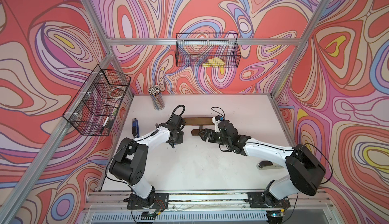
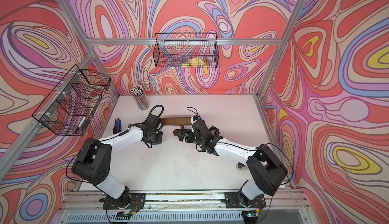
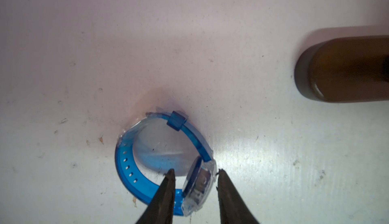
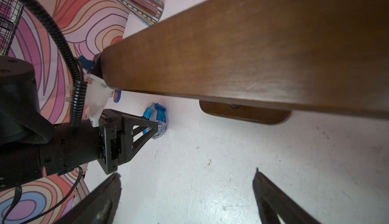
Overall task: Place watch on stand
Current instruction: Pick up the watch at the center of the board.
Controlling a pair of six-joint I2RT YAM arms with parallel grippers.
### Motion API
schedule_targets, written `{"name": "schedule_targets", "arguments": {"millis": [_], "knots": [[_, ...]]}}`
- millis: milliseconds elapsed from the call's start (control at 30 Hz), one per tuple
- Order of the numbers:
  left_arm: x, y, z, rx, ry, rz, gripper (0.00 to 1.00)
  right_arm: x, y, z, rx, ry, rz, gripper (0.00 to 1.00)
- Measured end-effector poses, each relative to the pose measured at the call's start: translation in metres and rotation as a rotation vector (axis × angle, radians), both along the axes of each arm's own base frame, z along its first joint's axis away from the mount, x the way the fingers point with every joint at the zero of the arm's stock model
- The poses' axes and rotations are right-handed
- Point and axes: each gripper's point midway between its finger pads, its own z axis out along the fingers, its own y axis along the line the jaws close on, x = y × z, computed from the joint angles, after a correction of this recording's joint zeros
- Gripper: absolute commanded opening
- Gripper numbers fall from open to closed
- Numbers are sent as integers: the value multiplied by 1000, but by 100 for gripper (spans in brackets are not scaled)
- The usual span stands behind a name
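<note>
Blue watch point(image 3: 199, 184) on the worktop point(image 1: 200, 170), near the wooden stand point(image 1: 197, 120).
In both top views the stand is upright mid-worktop between the two arms, and the right end effector point(image 1: 201, 136) sits raised beside its top bar. In the left wrist view the left end effector point(image 3: 195, 170) straddles the watch's case. One finger point(image 3: 166, 191) is inside the strap loop and the other outside, parted with slim gaps and not clamped on the case. The right wrist view looks under the stand's top bar. The right end effector is released, fingers wide apart, and the watch rests on the worktop near the base.
</note>
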Motion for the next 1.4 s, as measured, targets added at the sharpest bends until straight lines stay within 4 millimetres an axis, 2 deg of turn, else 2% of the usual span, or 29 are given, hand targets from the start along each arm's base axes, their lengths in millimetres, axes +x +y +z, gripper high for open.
{"name": "schedule_targets", "arguments": {"millis": [233, 600, 700, 833, 967, 1033, 1100, 1167, 1267, 1333, 1400], "knots": [[-1, -1, -4, -9, -4, 6, 32, 0, 0, -1, -10, -5, 7, 98], [-14, 1, -17, -16, 40, 4, 30, -2, -1, -3, -26, -2, 14, 98], [-16, 2, -19, -15, 43, 5, 23, -1, -1, -2, -29, -3, 16, 98], [-16, 1, -19, -18, 45, 4, 9, -2, -2, -3, -34, -2, 18, 98], [-21, -1, -12, -41, 49, -5, 7, -2, -2, -3, -45, -7, 26, 98], [-26, -4, 2, -70, 44, -14, 6, -2, -3, -3, -60, -19, 37, 98], [-30, -9, 25, -113, 25, -29, 3, -1, -5, -1, -92, -42, 45, 98], [-29, -19, 59, -183, -21, -54, 2, 1, -8, 8, -127, -79, 51, 98], [-25, -43, 127, -358, -120, -122, 2, 11, -11, 39, -162, -180, 51, 98], [-27, -60, 168, -499, -168, -181, 1, 16, -14, 67, -166, -268, 40, 98], [-31, -73, 195, -632, -179, -226, 0, 18, -20, 89, -176, -341, 23, 98]]}}
